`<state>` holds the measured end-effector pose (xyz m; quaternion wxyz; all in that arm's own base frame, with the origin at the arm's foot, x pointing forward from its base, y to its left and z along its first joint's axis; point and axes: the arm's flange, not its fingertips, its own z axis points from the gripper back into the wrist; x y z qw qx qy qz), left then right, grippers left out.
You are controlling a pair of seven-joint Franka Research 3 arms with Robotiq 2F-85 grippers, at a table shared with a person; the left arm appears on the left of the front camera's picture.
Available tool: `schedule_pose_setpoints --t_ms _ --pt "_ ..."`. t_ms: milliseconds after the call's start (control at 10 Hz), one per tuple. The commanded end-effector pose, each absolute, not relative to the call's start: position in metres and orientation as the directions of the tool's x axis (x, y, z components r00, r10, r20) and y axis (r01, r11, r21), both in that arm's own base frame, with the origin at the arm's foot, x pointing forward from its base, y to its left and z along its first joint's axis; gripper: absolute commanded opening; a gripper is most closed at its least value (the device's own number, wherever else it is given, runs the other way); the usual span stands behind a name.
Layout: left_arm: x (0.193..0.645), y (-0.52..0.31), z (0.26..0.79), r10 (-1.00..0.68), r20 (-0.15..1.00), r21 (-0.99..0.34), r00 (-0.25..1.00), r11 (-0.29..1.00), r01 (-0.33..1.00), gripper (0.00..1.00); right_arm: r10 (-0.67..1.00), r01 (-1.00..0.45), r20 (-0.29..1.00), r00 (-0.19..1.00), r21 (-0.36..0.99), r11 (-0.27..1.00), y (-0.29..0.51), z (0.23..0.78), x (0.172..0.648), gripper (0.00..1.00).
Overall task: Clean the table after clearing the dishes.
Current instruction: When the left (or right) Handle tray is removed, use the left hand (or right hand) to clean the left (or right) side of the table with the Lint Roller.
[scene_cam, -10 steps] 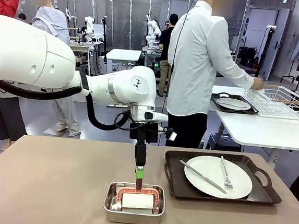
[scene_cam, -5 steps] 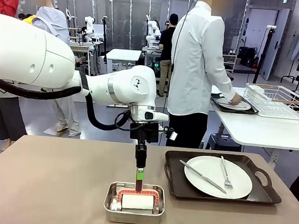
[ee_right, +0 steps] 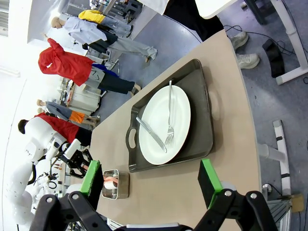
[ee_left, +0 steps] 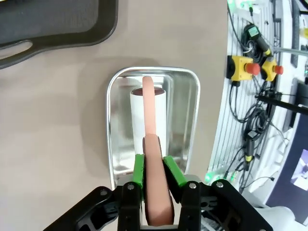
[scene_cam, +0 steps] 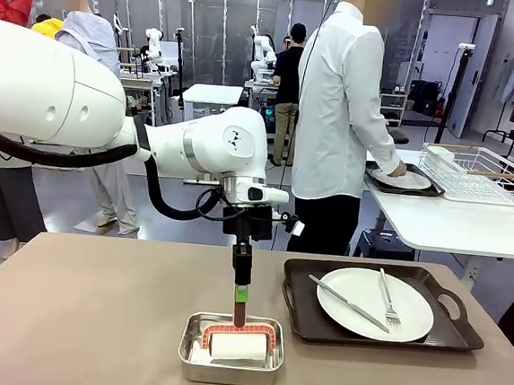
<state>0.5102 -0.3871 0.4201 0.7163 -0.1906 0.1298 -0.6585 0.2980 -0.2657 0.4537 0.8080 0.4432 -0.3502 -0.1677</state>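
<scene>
My left gripper [scene_cam: 241,292] points down at a tilt over the taupe table [scene_cam: 92,322], shut on the reddish handle [ee_left: 151,144] of a lint roller. The roller's white roll [scene_cam: 239,346] lies in a small steel pan [scene_cam: 229,368]. To the right, a white plate [scene_cam: 375,304] with a knife [scene_cam: 348,304] and a fork [scene_cam: 386,298] sits on a dark tray [scene_cam: 447,337]. My right gripper [ee_right: 150,179] hangs open high above the table's edge, looking down on the same plate [ee_right: 163,125]. At the white table, a person's hand rests on a second plate [scene_cam: 402,179].
The person [scene_cam: 340,119] stands just beyond the table's far edge, turned to the white table [scene_cam: 452,226], which holds a wire dish rack [scene_cam: 470,171]. The table's left half is bare. Cables and emergency-stop buttons [ee_left: 250,70] lie past the near edge.
The person's hand has moved from the wire rack to the plate on the white table. My left gripper has risen very slightly with the roller handle.
</scene>
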Motion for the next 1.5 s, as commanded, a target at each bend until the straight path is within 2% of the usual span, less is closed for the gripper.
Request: schedule_pose_setpoints --t_ms 0,100,200,300,400,500,700,900,1000,1100,1200,1400 --pt "0.490 -0.354 0.481 -0.960 0.104 -0.370 0.262 0.207 0.906 0.00 -0.580 -0.064 0.437 0.688 0.832 0.551 -0.265 0.453 0.297 1.00" --pt "0.486 -0.314 0.528 -0.886 0.199 -0.280 0.418 0.357 0.891 0.00 -0.580 -0.064 0.437 0.688 0.832 0.551 -0.265 0.453 0.297 1.00" --pt "0.482 -0.274 0.549 -0.810 0.287 -0.265 0.511 0.446 0.855 0.00 -0.580 -0.064 0.437 0.688 0.832 0.551 -0.265 0.453 0.297 1.00" --pt "0.476 -0.238 0.552 -0.753 0.358 -0.306 0.553 0.465 0.831 0.00 -0.580 -0.064 0.437 0.688 0.832 0.551 -0.265 0.453 0.297 1.00" --pt "0.475 -0.202 0.542 -0.659 0.400 -0.314 0.637 0.554 0.771 0.00 -0.580 -0.064 0.437 0.688 0.832 0.551 -0.265 0.453 0.297 1.00" --pt "0.474 -0.163 0.527 -0.505 0.453 -0.389 0.734 0.629 0.673 0.00 -0.580 -0.064 0.437 0.688 0.832 0.551 -0.265 0.453 0.297 1.00" --pt "0.468 -0.121 0.475 -0.266 0.425 -0.481 0.865 0.743 0.465 0.00 -0.580 -0.064 0.437 0.688 0.832 0.551 -0.265 0.453 0.297 1.00" --pt "0.478 -0.110 0.432 -0.135 0.357 -0.550 0.924 0.770 0.325 0.00 -0.580 -0.064 0.437 0.688 0.832 0.551 -0.265 0.453 0.297 1.00" --pt "0.484 -0.111 0.426 -0.132 0.352 -0.536 0.927 0.783 0.315 0.00 -0.580 -0.064 0.437 0.688 0.832 0.551 -0.265 0.453 0.297 1.00" --pt "0.489 -0.122 0.429 -0.195 0.384 -0.537 0.902 0.748 0.390 0.00 -0.580 -0.064 0.437 0.688 0.832 0.551 -0.265 0.453 0.297 1.00" --pt "0.473 -0.092 0.414 -0.166 0.330 -0.532 0.929 0.781 0.328 0.00 -0.580 -0.064 0.437 0.688 0.832 0.551 -0.265 0.453 0.297 1.00" --pt "0.473 -0.092 0.414 -0.166 0.330 -0.532 0.929 0.781 0.328 0.00 -0.580 -0.064 0.437 0.688 0.832 0.551 -0.265 0.453 0.297 1.00"
